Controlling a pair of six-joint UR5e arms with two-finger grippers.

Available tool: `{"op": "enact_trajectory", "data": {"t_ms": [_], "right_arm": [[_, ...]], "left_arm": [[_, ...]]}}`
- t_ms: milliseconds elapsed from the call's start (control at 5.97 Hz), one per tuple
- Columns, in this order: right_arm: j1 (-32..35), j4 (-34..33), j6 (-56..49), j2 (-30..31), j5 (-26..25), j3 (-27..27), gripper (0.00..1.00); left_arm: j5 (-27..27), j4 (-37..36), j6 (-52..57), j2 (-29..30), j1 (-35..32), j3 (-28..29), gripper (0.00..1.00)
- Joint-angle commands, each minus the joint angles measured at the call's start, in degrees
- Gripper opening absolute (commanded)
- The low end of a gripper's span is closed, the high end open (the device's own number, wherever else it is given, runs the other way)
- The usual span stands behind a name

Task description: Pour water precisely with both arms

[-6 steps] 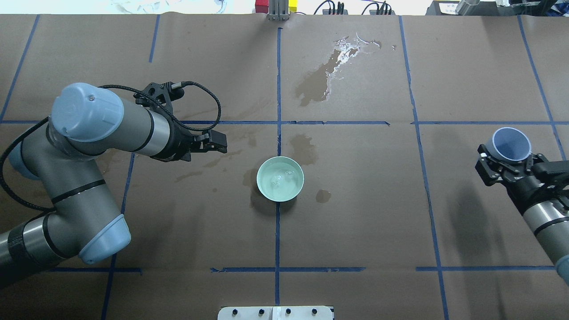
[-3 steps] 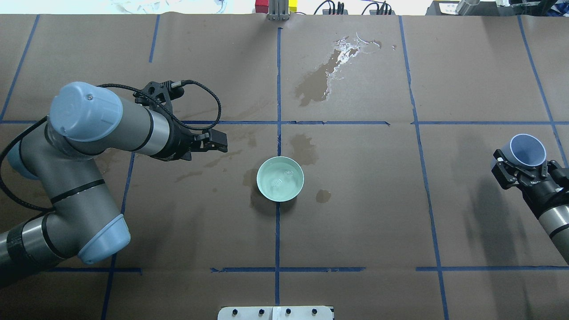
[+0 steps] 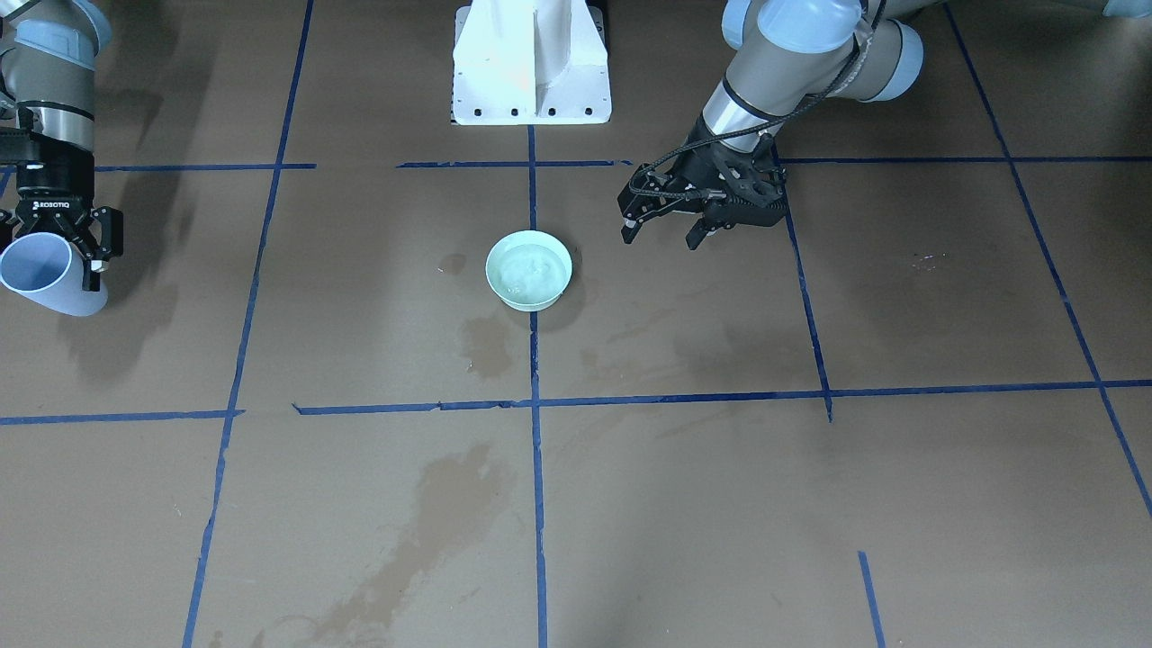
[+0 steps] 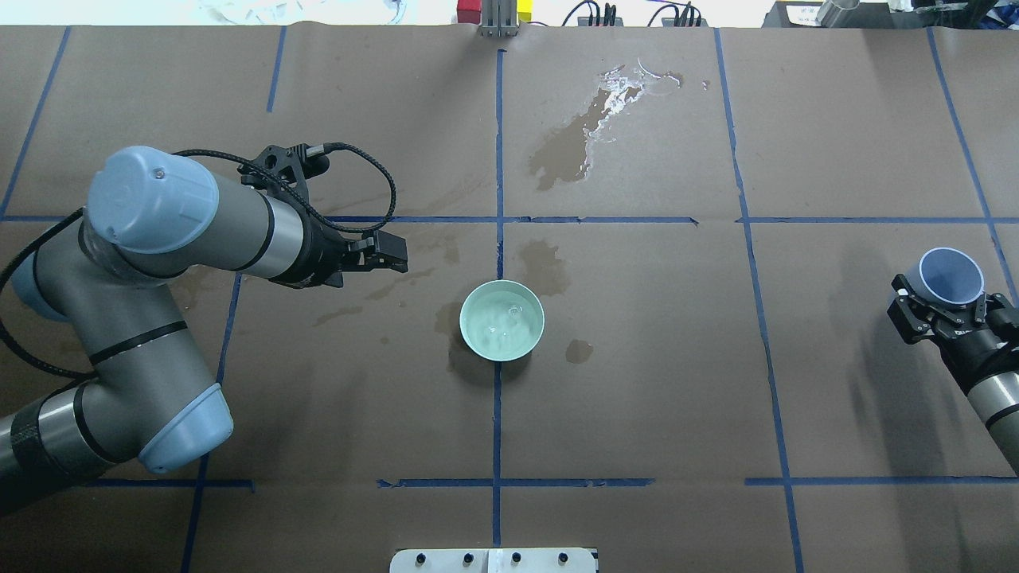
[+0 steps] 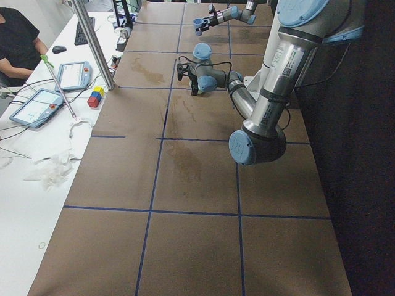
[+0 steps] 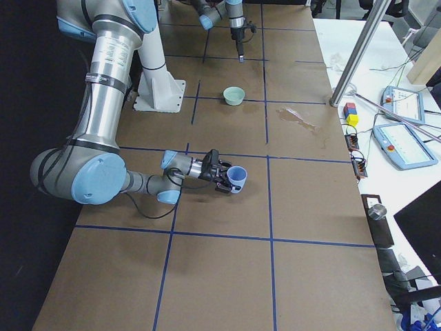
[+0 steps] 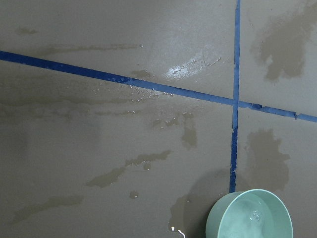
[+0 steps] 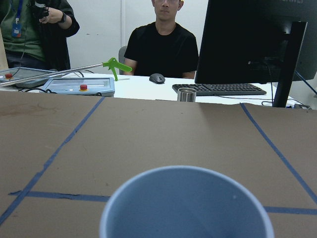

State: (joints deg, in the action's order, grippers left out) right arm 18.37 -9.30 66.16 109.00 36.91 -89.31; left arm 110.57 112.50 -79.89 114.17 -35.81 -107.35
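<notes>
- Black right tool (image 4: 946, 306): fingers clamped on either side of a blue cup (image 4: 951, 274), gripping its lower body.
- The blue cup is roughly upright, with its mouth pointing up. It is held clear of the desk (image 4: 637, 414) and throws a shadow on the paper below.
- This tool and cup sit near the desk's end on the robot's right, well apart from everything else.
- Left tool (image 3: 661, 229): fingers apart, gripping nothing. It hangs over the desk with its fingertips angled down.
- It is near the mint-green bowl (image 4: 463, 318), on the robot's left of it and not touching. The left wrist camera catches the bowl in its lower corner.
- The water (image 4: 500, 325) is in the bowl: clear, with a faint sheen and a few bubbles or ripples on top.
- The bowl stands upright on the centre blue tape line (image 4: 497, 159), midway along the desk.
- The desk is covered in brown paper with a blue tape grid.
- Dark wet patches (image 4: 567, 147) show on the paper. The biggest is on the far side from the robot, and smaller ones lie just beside the bowl.
- The white pedestal (image 3: 531, 63) stands at the robot's edge of the desk, in line with the bowl.
</notes>
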Motion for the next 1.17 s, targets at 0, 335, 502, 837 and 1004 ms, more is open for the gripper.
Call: {"op": "enact_trajectory", "data": {"t_ms": [0, 335, 502, 837, 1004], "right_arm": [[-1.05, 0.07, 0.98, -0.71, -0.08, 0.53, 0.35], [-1.58, 0.07, 3.27, -0.72, -0.34, 2.37, 0.41], [-1.58, 0.07, 3.54, -0.72, -0.69, 2.82, 0.45], [-1.67, 2.34, 3.54, -0.72, -0.69, 3.00, 0.81], [-1.67, 5.32, 3.54, -0.63, -0.70, 5.61, 0.95]], "left_arm": [[0.00, 0.00, -0.09, 0.00, -0.05, -0.14, 1.00], [0.00, -0.09, 0.00, 0.00, -0.14, -0.58, 1.00], [0.00, -0.09, 0.00, -0.09, -0.31, -0.93, 1.00], [0.00, -0.09, -0.09, -0.44, -0.40, -1.46, 1.00], [0.00, -0.09, 0.00, -0.53, -0.49, -1.81, 1.00]]}}
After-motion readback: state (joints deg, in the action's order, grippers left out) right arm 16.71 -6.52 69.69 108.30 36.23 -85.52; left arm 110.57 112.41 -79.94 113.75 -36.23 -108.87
